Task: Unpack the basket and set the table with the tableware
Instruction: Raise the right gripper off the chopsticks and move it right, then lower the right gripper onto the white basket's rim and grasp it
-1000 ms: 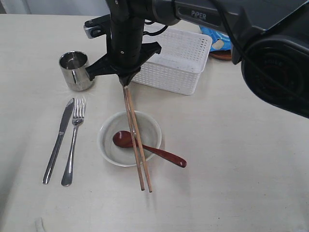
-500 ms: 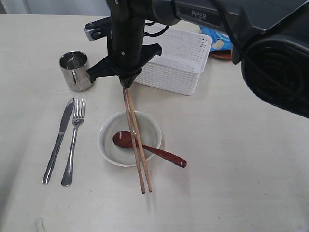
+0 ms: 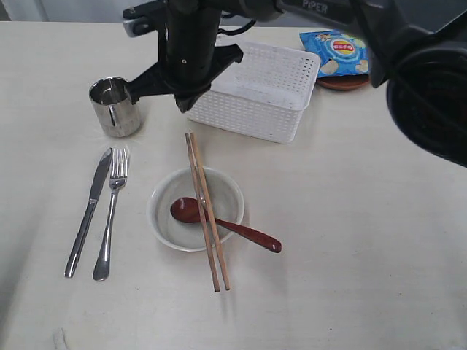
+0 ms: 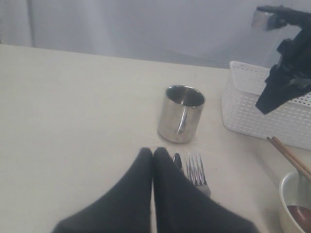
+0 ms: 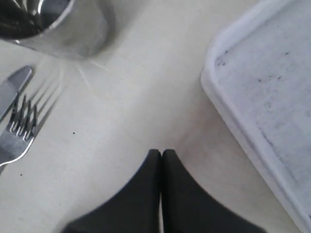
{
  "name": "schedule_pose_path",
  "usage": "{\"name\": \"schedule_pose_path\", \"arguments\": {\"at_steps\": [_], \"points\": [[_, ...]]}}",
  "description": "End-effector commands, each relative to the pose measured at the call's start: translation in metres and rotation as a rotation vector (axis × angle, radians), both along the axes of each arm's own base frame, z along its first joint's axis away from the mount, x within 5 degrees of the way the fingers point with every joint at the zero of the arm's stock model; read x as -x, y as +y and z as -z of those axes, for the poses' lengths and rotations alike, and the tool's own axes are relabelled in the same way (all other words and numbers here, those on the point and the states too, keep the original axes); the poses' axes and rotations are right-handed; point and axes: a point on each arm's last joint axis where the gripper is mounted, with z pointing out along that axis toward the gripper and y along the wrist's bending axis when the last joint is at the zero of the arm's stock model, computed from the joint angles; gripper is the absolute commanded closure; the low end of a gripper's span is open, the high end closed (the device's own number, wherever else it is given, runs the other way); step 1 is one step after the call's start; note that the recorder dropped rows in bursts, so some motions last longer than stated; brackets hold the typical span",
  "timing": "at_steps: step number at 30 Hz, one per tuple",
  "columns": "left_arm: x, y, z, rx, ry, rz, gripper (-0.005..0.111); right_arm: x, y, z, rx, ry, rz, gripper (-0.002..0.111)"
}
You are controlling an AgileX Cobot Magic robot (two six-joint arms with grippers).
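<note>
The wooden chopsticks [image 3: 205, 211] lie free across the off-white bowl [image 3: 166, 221], which holds the dark red spoon [image 3: 226, 225]. The steel knife [image 3: 89, 211] and fork [image 3: 112, 211] lie side by side left of the bowl, below the shiny cup [image 3: 114, 107]. My right gripper [image 3: 185, 106] hangs shut and empty above the table [image 3: 350, 219], between the cup and the white basket [image 3: 263, 91]. Its wrist view shows the shut tips [image 5: 161, 152] over bare table beside the basket's rim [image 5: 228, 116]. My left gripper [image 4: 153, 151] is shut and empty, raised well above the table, away from the knife tip [image 4: 177, 159] and fork tines [image 4: 196, 170].
A blue chip bag [image 3: 338, 52] lies on a brown round plate [image 3: 343, 82] behind the basket at the back right. The right arm's dark links cross the top of the exterior view, over the basket's left end.
My right gripper has lifted off the chopsticks' far ends and drawn back toward the basket. The chopsticks stay across the bowl. The arm's move uncovered the chip bag.
</note>
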Motion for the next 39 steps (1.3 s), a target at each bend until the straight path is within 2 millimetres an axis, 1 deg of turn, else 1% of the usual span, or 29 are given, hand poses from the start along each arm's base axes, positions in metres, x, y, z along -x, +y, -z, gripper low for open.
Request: {"name": "schedule_pose_path", "arguments": {"at_steps": [1,4,6,7,10,11,15,17,19,22,24,26,28,30,32,35,36,39], "points": [[0.0,0.0,0.0,0.005,-0.011,-0.001,0.107,-0.004,-0.019,-0.05,-0.06,-0.104,0.009,0.109],[0.0,0.0,0.0,0.005,-0.011,-0.001,0.107,-0.008,-0.037,-0.077,-0.092,-0.144,0.039,0.109],[0.0,0.0,0.0,0.005,-0.011,-0.001,0.107,-0.012,-0.052,-0.092,-0.105,-0.168,0.063,0.109],[0.0,0.0,0.0,0.005,-0.011,-0.001,0.107,-0.016,-0.063,-0.1,-0.109,-0.179,0.087,0.109],[0.0,0.0,0.0,0.005,-0.011,-0.001,0.107,-0.027,-0.092,-0.112,-0.102,-0.185,0.146,0.109],[0.0,0.0,0.0,0.005,-0.011,-0.001,0.107,-0.032,-0.104,-0.114,-0.095,-0.181,0.175,0.109],[0.0,0.0,0.0,0.005,-0.011,-0.001,0.107,-0.054,-0.152,-0.112,-0.061,-0.148,0.292,0.109],[0.0,0.0,0.0,0.005,-0.011,-0.001,0.107,-0.061,-0.172,-0.112,-0.064,-0.141,0.341,0.109],[0.0,0.0,0.0,0.005,-0.011,-0.001,0.107,-0.068,-0.191,-0.111,-0.076,-0.132,0.39,0.109],[0.0,0.0,0.0,0.005,-0.011,-0.001,0.107,-0.075,-0.212,-0.111,-0.093,-0.121,0.446,0.109],[0.0,0.0,0.0,0.005,-0.011,-0.001,0.107,-0.08,-0.224,-0.108,-0.108,-0.106,0.471,0.108],[0.0,0.0,0.0,0.005,-0.011,-0.001,0.107,-0.084,-0.227,-0.102,-0.159,-0.079,0.435,0.108],[0.0,0.0,0.0,0.005,-0.011,-0.001,0.107,-0.09,-0.224,-0.092,-0.211,-0.053,0.356,0.106],[0.0,0.0,0.0,0.005,-0.011,-0.001,0.107,-0.096,-0.217,-0.079,-0.259,-0.04,0.262,0.095],[0.0,0.0,0.0,0.005,-0.011,-0.001,0.107,-0.104,-0.212,-0.064,-0.271,-0.056,0.159,0.08],[0.0,0.0,0.0,0.005,-0.011,-0.001,0.107,-0.114,-0.205,-0.043,-0.282,-0.108,-0.003,0.06],[0.0,0.0,0.0,0.005,-0.011,-0.001,0.107,-0.118,-0.204,-0.036,-0.271,-0.133,-0.05,0.057],[0.0,0.0,0.0,0.005,-0.011,-0.001,0.107,-0.13,-0.203,-0.021,-0.228,-0.214,-0.154,0.059]]}}
